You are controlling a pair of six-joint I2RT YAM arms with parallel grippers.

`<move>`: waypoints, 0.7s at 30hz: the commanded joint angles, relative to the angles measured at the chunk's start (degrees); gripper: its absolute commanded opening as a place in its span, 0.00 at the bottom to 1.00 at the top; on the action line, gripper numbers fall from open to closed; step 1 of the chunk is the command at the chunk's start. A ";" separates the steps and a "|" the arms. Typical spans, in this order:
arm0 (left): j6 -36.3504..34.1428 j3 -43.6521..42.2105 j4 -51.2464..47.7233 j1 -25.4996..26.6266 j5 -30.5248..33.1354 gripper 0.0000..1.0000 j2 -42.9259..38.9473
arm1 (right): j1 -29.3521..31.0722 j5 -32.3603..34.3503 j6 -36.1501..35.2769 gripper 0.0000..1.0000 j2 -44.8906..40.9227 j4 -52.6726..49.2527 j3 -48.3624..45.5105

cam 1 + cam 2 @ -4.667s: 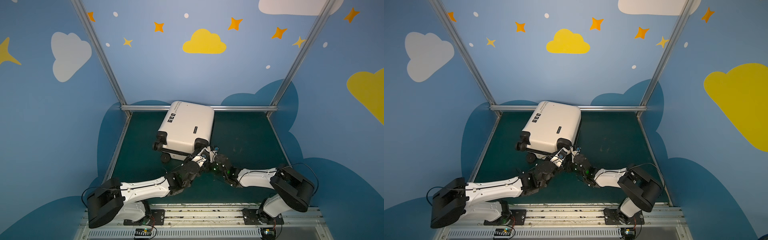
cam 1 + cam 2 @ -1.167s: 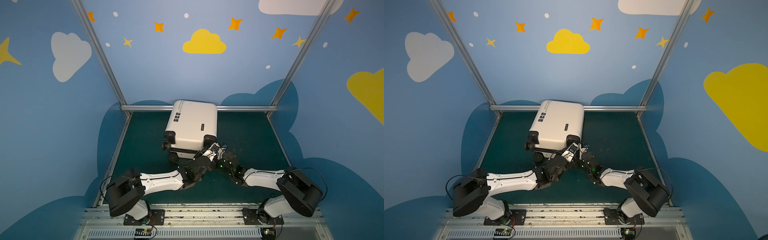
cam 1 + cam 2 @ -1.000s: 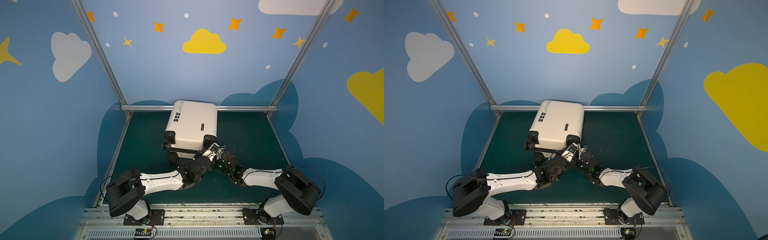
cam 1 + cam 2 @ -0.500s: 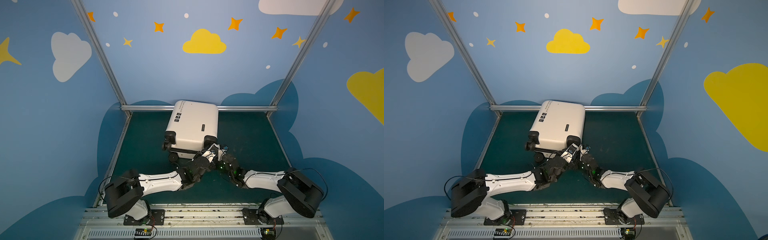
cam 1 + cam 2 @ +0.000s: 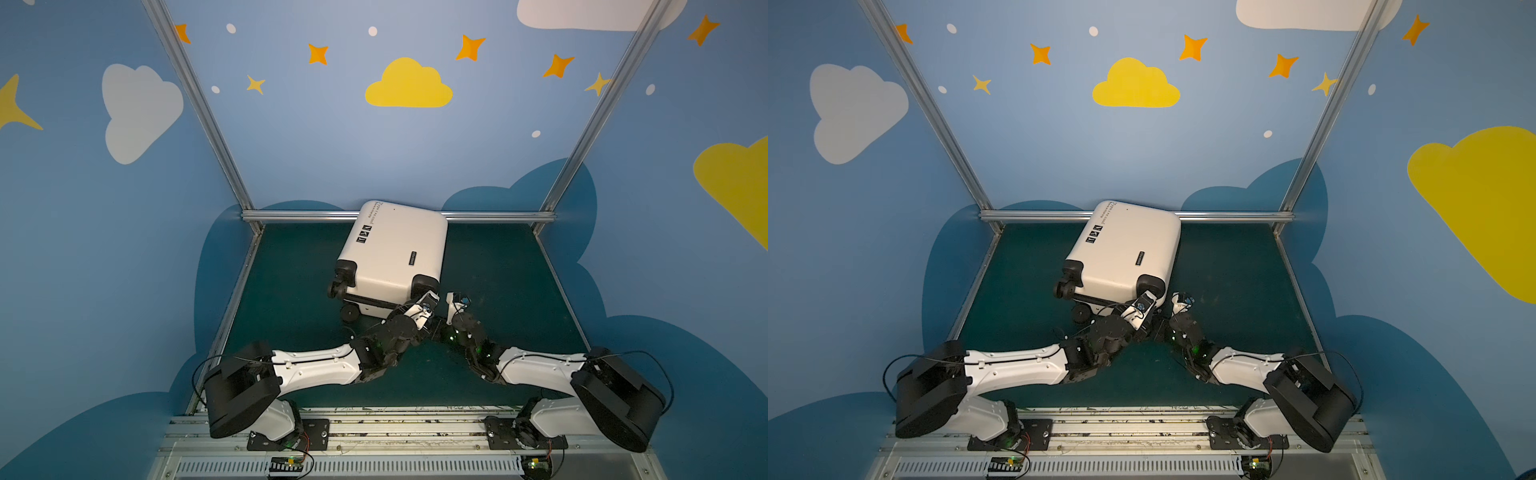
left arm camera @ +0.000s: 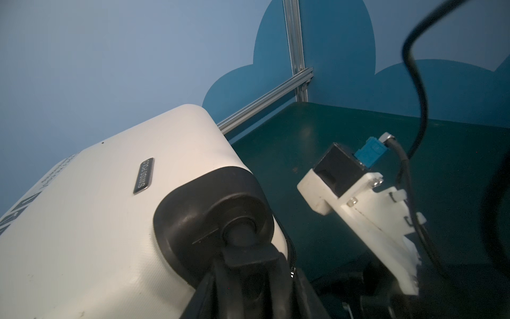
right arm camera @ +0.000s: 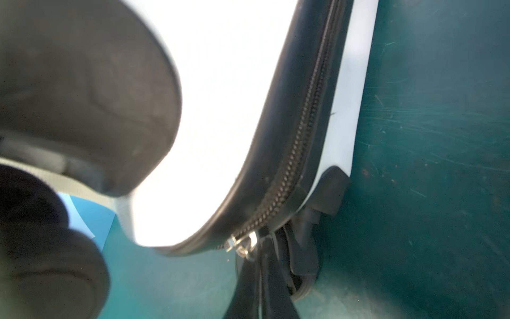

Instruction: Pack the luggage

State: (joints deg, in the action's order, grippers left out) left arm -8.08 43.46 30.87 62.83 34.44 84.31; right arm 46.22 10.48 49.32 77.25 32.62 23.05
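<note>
The dark green bench shows fine pale scratches. On it lies only the cream-white luggage, zipped shut, toward 12 o'clock by the back rail, its black wheels pointing to 6 o'clock.

Black caster of cream luggage, seemingly within the left pincer

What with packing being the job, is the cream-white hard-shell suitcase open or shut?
Shut: the cream-white hard-shell suitcase lies flat with both shells together, and its black zipper band shows meshed teeth where visible.
</note>
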 commanded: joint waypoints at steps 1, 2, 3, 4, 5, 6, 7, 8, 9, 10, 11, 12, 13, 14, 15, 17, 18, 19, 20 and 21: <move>0.12 0.48 2.17 2.12 -10.09 0.03 -3.32 | -3.35 8.19 1.91 0.00 -2.29 -4.69 -1.13; 0.08 0.47 2.31 2.12 -10.09 0.03 -3.36 | -3.41 8.53 1.92 0.00 -2.83 -5.60 -1.03; 0.04 0.46 2.39 2.12 -10.20 0.03 -3.27 | -3.62 8.62 1.78 0.00 -3.26 -6.29 -1.00; -0.01 0.45 2.35 2.13 -10.13 0.03 -3.21 | -3.88 8.31 1.37 0.00 -3.55 -6.52 -1.04; -0.01 0.42 2.46 2.12 -10.17 0.03 -3.22 | -4.38 7.92 0.97 0.00 -3.60 -6.99 -0.92; -0.01 0.34 2.52 2.19 -10.33 0.03 -3.20 | -4.82 7.47 0.58 0.00 -3.60 -7.32 -0.70; -0.08 0.32 2.53 2.12 -10.59 0.03 -3.32 | -5.47 6.64 0.02 0.00 -3.29 -7.19 -0.67; -0.03 0.28 2.53 2.12 -10.85 0.03 -3.35 | -6.26 5.47 -0.72 0.00 -2.73 -6.58 -0.59; 0.00 0.16 2.50 2.12 -11.14 0.03 -3.50 | -7.05 4.31 -1.17 0.00 -2.16 -6.15 -0.36; -0.01 0.12 2.44 2.09 -11.51 0.03 -3.57 | -7.94 2.93 -1.79 0.00 -1.50 -5.30 -0.24; -0.01 0.00 2.36 2.13 -11.83 0.03 -3.63 | -8.80 2.00 -2.30 0.00 -0.80 -4.69 0.03; -0.01 -0.10 2.21 2.12 -12.21 0.03 -3.80 | -9.56 1.23 -2.75 0.00 -0.54 -4.45 0.28; 0.08 -0.23 1.94 2.12 -12.71 0.03 -4.04 | -10.39 0.44 -3.37 0.00 -0.22 -3.96 0.38; 0.14 -0.37 1.66 2.08 -13.04 0.03 -4.26 | -11.31 -0.46 -3.91 0.00 -0.13 -3.88 0.65; 0.32 -0.63 1.57 2.12 -13.44 0.03 -4.55 | -12.10 -1.26 -4.48 0.00 -0.04 -3.73 0.88; 0.68 -1.11 1.42 2.13 -14.10 0.03 -5.12 | -14.23 -3.14 -5.66 0.00 0.21 -3.94 1.77; 0.86 -1.32 1.24 2.12 -14.53 0.03 -5.36 | -15.02 -3.88 -6.01 0.00 0.37 -4.20 2.29; 1.07 -1.43 1.12 2.12 -14.95 0.03 -5.60 | -16.07 -4.85 -6.49 0.00 0.51 -4.23 2.81; 1.34 -1.69 0.99 2.16 -15.38 0.03 -5.80 | -17.05 -5.48 -6.77 0.00 0.83 -4.40 3.44; 1.59 -1.92 0.95 2.12 -15.89 0.03 -6.02 | -17.98 -6.30 -6.92 0.00 1.20 -4.47 3.94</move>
State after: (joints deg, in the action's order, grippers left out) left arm -7.16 41.43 30.17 63.00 31.55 82.00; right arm 33.19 -1.74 42.92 77.21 29.39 24.71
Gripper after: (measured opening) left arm 0.390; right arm 0.055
